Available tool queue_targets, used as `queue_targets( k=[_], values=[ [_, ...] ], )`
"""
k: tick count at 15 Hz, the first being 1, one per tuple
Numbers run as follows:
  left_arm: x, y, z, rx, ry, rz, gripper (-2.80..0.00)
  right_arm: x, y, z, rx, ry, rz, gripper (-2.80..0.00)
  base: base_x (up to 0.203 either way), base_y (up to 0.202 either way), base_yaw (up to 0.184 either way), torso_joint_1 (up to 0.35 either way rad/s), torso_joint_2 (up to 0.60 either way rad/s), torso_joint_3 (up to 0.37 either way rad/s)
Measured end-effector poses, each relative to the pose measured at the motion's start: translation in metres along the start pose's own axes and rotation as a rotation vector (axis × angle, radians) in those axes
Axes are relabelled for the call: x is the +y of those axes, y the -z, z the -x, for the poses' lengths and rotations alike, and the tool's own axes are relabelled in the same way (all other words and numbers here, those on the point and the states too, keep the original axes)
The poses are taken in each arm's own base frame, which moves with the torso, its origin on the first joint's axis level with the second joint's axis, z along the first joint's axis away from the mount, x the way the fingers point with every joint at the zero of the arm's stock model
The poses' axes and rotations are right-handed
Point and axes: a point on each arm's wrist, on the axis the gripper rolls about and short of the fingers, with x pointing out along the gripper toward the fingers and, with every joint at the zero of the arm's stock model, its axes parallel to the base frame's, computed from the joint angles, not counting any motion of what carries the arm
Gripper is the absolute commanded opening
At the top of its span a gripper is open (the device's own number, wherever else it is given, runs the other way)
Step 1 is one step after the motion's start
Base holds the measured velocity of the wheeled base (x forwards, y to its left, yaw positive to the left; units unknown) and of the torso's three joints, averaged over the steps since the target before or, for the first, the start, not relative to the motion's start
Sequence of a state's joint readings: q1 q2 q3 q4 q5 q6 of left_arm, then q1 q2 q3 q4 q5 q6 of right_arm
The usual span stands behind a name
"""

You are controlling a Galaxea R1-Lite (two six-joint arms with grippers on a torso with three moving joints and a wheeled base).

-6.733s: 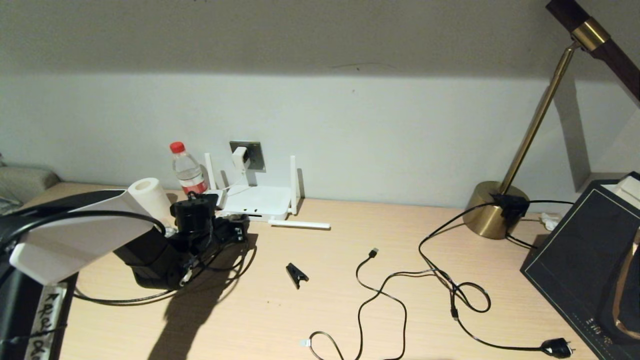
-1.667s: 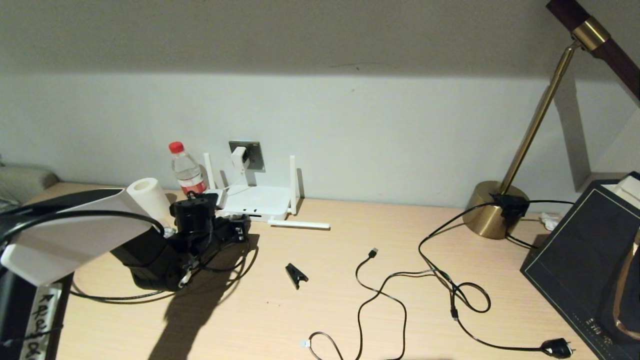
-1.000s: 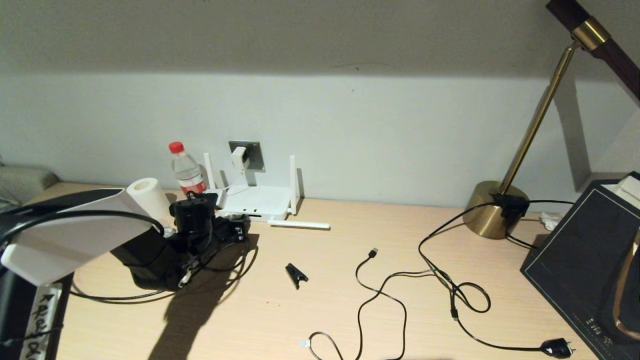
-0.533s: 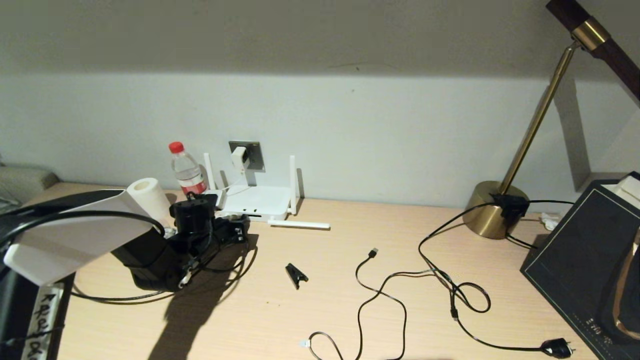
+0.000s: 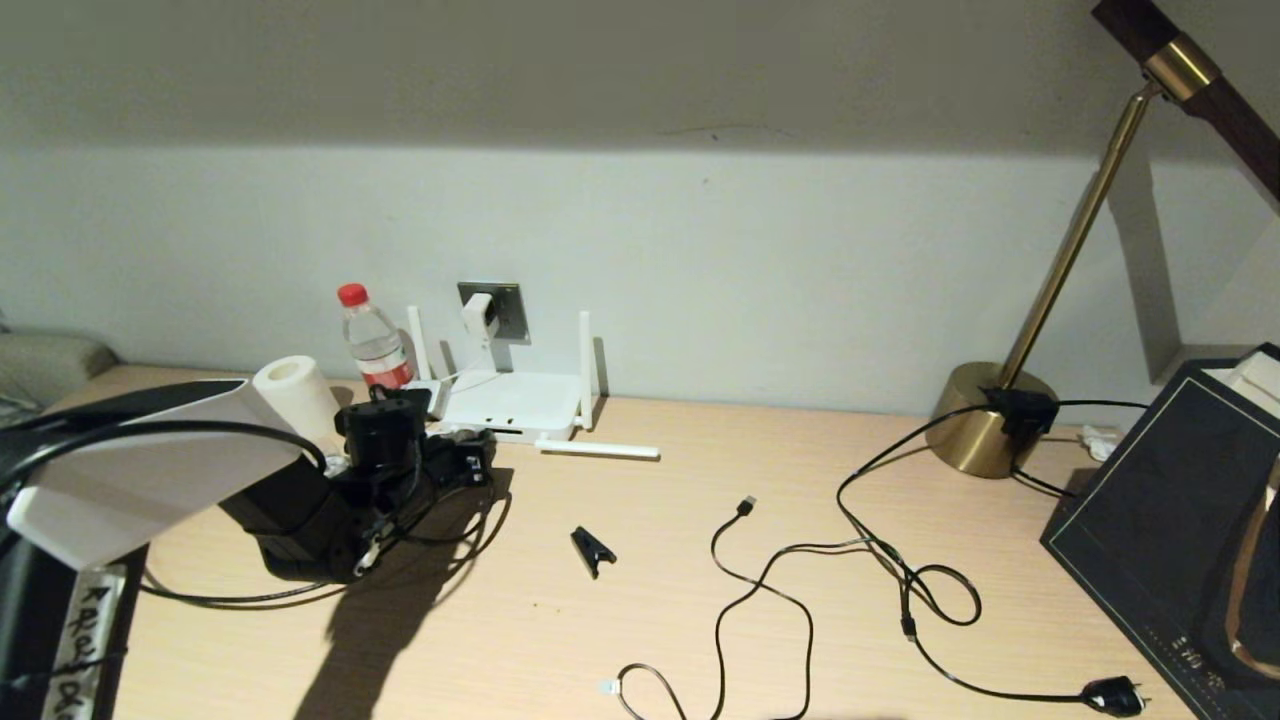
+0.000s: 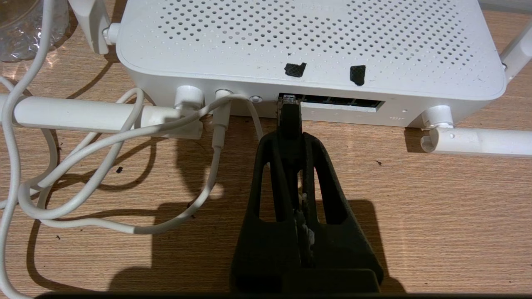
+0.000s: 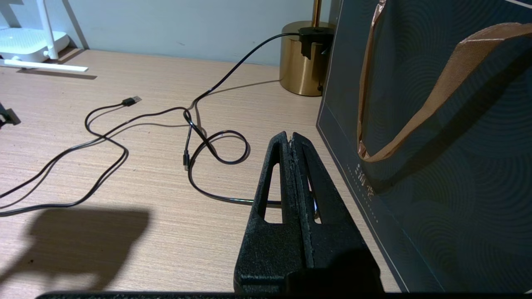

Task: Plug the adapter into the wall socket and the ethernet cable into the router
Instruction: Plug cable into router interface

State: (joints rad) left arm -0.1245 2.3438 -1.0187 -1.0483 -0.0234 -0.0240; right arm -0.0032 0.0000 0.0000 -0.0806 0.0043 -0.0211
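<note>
At about nine o'clock on the desk, the left gripper is clamped narrowly on the plug end of the ethernet cable, holding its tip at the leftmost port in the near edge of the router; how deep the plug sits in the port cannot be told. The rest of that black cable loops on the desk under the left arm. The router lies against the wall at about eleven o'clock, with the adapter seated in the wall socket just above it and its thin white cord running down to the router. At four o'clock the right gripper hangs idle, fingers pressed together on nothing, beside a dark paper bag.
</note>
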Motion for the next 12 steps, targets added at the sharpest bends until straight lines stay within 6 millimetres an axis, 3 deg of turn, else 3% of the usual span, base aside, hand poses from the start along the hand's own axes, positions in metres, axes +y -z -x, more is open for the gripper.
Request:
queue_targets(
  k=[12],
  values=[
    [0.0002,-0.0014,-0.0017,-0.007,-0.001,0.000,-2.80,0.0000,0.0000,0.0000,0.000,0.000,0.000,-2.80,0.000,0.000,0.000,0.000,0.00,0.000]
  ],
)
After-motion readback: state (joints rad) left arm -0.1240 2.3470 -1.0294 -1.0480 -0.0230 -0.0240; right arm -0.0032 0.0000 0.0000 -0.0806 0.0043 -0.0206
